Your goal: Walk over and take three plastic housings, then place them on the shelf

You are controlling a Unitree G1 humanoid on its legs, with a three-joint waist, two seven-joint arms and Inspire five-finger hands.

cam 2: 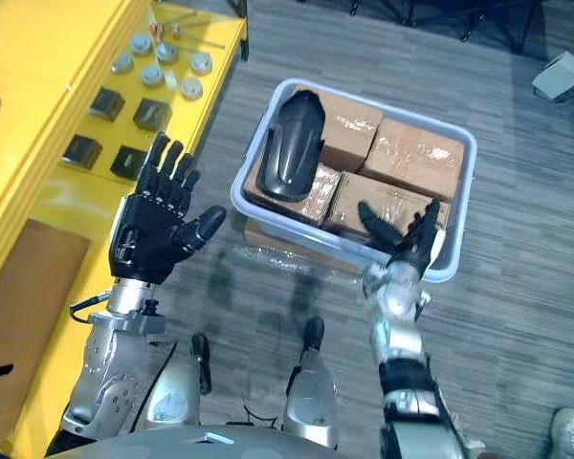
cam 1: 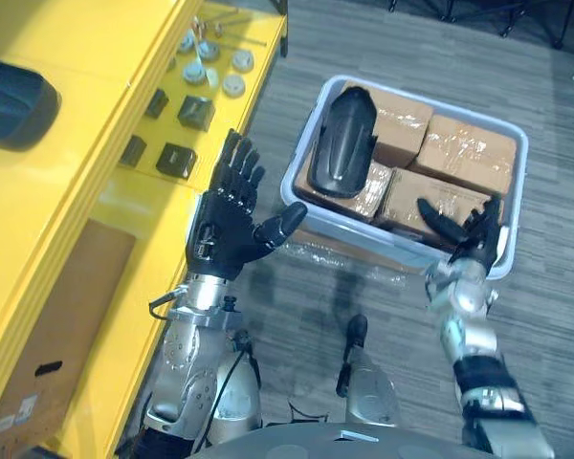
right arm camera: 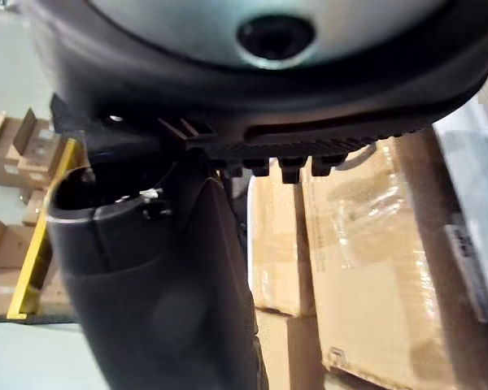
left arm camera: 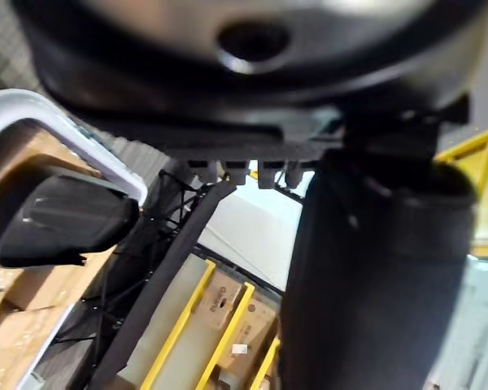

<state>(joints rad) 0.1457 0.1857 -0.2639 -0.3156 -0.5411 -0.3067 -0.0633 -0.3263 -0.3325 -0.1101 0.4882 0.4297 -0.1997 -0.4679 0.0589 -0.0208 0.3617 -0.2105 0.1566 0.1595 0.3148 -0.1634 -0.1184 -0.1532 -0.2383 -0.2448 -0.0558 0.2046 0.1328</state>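
One black plastic housing [cam 1: 342, 142] lies on brown cardboard boxes [cam 1: 464, 153] in the left part of a pale bin [cam 1: 519, 182] on the floor. It also shows as the housing [left arm camera: 61, 219] in the left wrist view. My left hand [cam 1: 225, 225] hovers open with spread fingers between the yellow shelf [cam 1: 96, 124] and the bin's near left corner, touching nothing. My right hand [cam 1: 469, 234] is open above the bin's near right corner, over the boxes [right arm camera: 366, 244], and holds nothing. A dark rounded object [cam 1: 10, 100], perhaps another housing, rests on the shelf's upper level.
The shelf's lower level carries black blocks [cam 1: 196, 112] and grey round parts [cam 1: 210, 72]. A flat cardboard sheet [cam 1: 57, 335] lies lower on the shelf. A person's shoe [cam 2: 564, 435] shows at the floor's lower right, and a grey device [cam 2: 560, 76] at the upper right.
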